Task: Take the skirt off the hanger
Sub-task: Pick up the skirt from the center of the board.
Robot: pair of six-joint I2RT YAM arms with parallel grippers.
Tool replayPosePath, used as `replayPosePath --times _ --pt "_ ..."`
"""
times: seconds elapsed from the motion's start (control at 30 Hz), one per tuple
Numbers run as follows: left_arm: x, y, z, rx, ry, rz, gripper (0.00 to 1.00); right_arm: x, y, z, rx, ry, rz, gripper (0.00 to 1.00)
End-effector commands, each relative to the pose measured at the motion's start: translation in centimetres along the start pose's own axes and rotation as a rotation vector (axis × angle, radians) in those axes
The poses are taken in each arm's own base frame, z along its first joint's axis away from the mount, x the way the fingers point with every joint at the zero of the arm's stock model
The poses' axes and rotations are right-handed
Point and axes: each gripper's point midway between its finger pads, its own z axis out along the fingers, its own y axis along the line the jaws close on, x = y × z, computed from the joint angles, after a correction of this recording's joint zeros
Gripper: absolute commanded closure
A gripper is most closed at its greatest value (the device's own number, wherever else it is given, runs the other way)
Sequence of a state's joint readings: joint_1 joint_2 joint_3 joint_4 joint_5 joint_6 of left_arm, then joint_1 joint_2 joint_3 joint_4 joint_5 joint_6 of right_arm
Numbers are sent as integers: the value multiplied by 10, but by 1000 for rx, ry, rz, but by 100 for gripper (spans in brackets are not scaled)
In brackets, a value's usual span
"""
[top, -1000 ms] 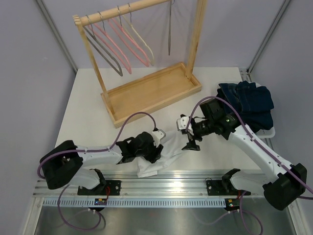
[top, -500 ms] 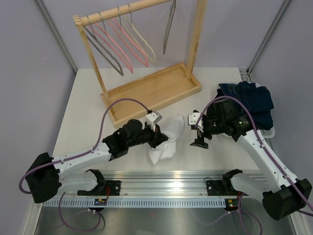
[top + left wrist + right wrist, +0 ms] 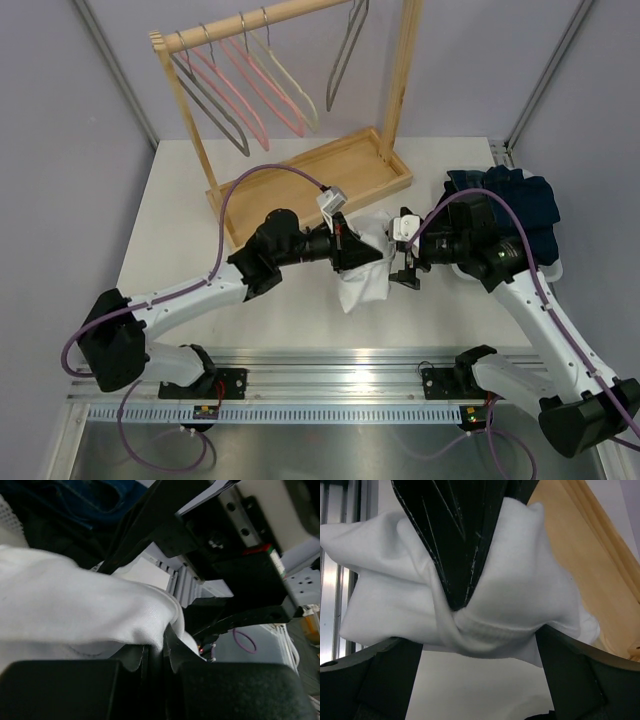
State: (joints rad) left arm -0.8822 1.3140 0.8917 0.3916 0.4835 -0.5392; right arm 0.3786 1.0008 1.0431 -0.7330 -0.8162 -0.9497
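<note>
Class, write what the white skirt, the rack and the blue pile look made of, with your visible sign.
Skirt: soft matte cloth, perhaps cotton; it bunches in folds and has a ribbed band.
Rack: pale bare wood, by its warm tan colour.
Blue pile: likely denim; dark, heavy folds.

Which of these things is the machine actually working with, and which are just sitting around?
In the job:
white skirt, pinched in the left tool
right tool, open, facing it
lone grey hanger, bare on the rail

Lying about:
pink hangers
wooden rack
blue clothes pile
</note>
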Motion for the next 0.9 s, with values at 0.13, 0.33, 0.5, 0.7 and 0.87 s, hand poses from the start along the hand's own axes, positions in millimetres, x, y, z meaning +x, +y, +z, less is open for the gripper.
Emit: replayPosePath --times 0.13,0.33,0.5,0.7,0.87 --pt "-55 -57 15 262 -88 53 100 -14 5 10 -70 -108 -37 0" --pt "-63 -59 22 310 -121 24 100 -43 6 5 -76 -224 -4 12" --pt "-71 -58 14 315 -164 10 95 -40 0 7 -73 -194 41 58" --pt "-86 -72 -1 336 -213 26 66 -29 2 9 -86 -157 89 82" --pt "-87 -61 -16 248 -254 40 32 -28 -7 -3 -38 -147 101 89"
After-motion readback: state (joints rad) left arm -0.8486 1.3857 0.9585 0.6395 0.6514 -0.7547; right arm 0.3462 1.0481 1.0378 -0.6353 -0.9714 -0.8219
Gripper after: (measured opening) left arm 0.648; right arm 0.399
